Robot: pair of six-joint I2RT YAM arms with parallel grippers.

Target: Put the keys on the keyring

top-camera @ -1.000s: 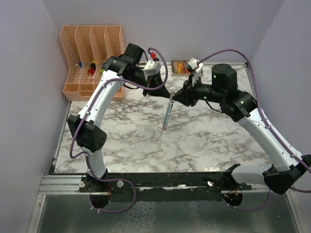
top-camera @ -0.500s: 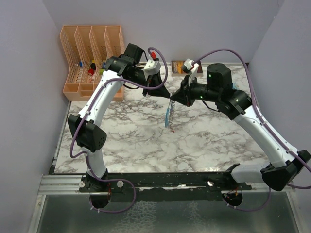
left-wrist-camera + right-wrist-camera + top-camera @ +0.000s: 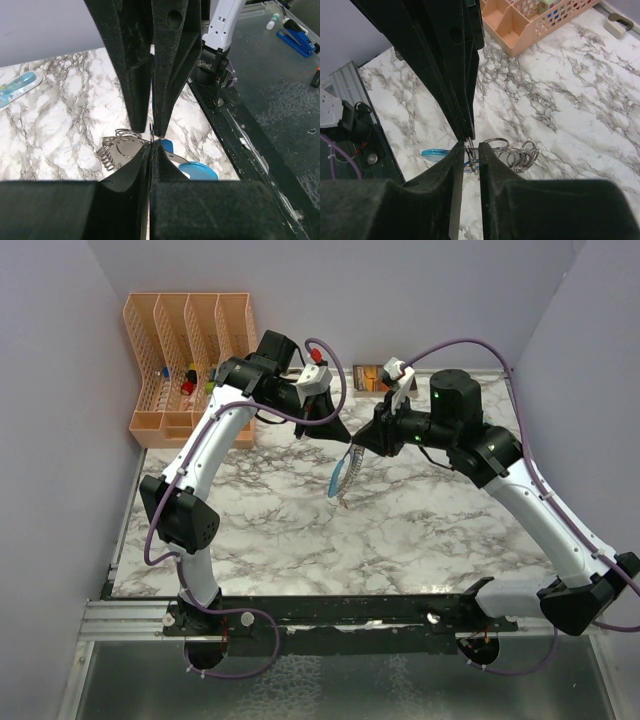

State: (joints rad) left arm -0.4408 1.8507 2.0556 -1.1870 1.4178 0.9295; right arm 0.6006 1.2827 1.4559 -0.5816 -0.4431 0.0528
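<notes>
Jaws tip-to-tip midair, keyring between

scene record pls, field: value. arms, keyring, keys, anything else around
keyring: metal rings and light-blue strap dangling, held by the left gripper
left gripper: shut on the keyring, tip to tip with the other arm's fingers
right gripper: slightly open at the keyring
keys: cannot pick them out in the bunch
table: marble top, keyring held over its middle
organizer: orange, far left corner, small items in its slots
pale-blue see-through object: lying flat on the table, apart from both grippers
</notes>
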